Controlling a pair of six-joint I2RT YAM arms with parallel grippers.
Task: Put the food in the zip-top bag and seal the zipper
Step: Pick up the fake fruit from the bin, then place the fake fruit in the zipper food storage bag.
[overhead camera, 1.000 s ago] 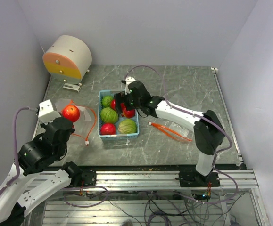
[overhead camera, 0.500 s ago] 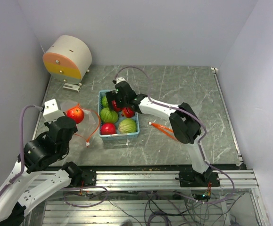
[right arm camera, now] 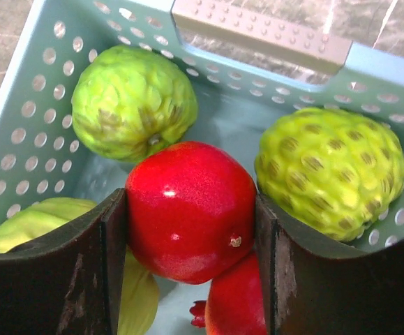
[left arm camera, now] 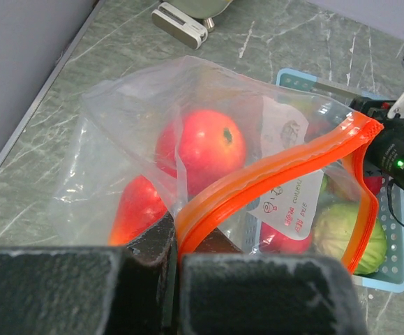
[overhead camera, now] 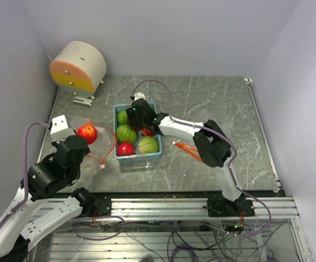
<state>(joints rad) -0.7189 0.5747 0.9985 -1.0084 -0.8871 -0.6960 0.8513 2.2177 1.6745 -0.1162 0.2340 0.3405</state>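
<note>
The white label [left arm camera: 289,183] on the zip-top bag [left arm camera: 111,132] carries small print, too blurred to read.

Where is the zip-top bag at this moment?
In the top view the zip-top bag sits at the left side of the table, just left of the light blue basket. The left gripper pinches its orange zipper.

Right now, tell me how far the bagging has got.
Done: two reddish fruits sit inside the clear bag. In hand: the left gripper pinches the bag's zipper, mouth open, and the right gripper clamps a red fruit in the blue basket. Left: that fruit, the green fruits beside it, then sealing the zipper.
</note>
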